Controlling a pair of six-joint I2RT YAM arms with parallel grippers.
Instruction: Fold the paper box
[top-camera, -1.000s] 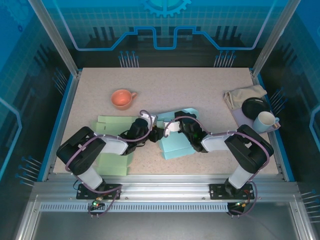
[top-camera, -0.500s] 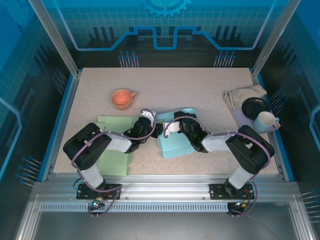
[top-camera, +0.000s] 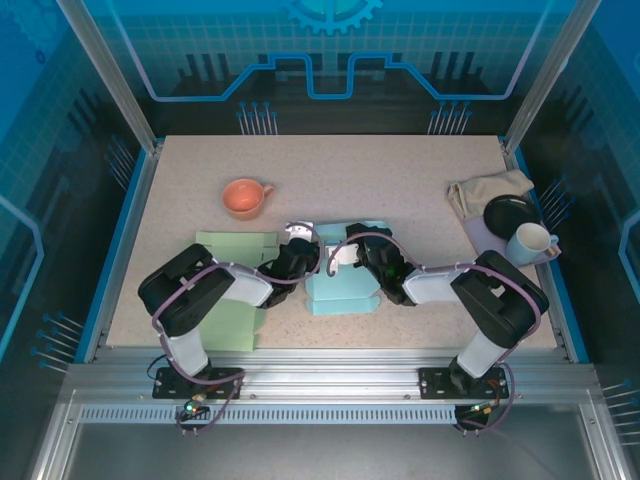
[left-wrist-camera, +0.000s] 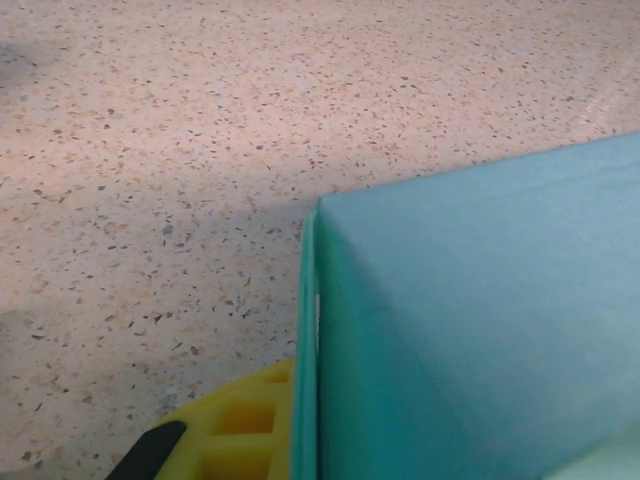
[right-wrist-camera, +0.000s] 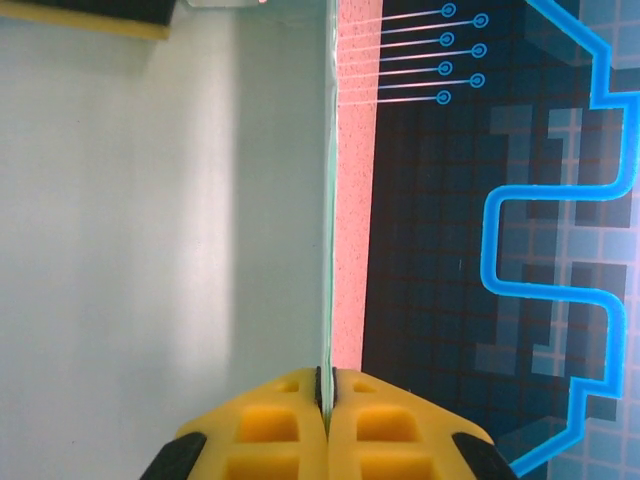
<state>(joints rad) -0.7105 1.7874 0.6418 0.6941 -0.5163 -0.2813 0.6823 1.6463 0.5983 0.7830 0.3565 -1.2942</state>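
Observation:
The light blue paper box (top-camera: 340, 288) lies partly formed on the table's near middle, between the two wrists. My left gripper (top-camera: 306, 263) is at its left wall. In the left wrist view one yellow finger (left-wrist-camera: 235, 425) presses the outside of the teal box wall (left-wrist-camera: 480, 330), whose thin edge runs up from the finger; the other finger is hidden behind the panel. My right gripper (top-camera: 352, 258) is at the box's top. In the right wrist view its yellow fingers (right-wrist-camera: 270, 430) are shut on the thin edge of a pale box panel (right-wrist-camera: 160, 200).
Green paper sheets (top-camera: 228, 292) lie flat to the left of the box, under the left arm. An orange cup (top-camera: 244, 197) stands behind them. At the right edge are a beige cloth (top-camera: 487, 190), a black dish (top-camera: 512, 213) and a white mug (top-camera: 530, 243).
My left gripper moved forward beside the box and shut on its left wall. The box turned from skewed to square with the table edge. The right gripper kept its grip.

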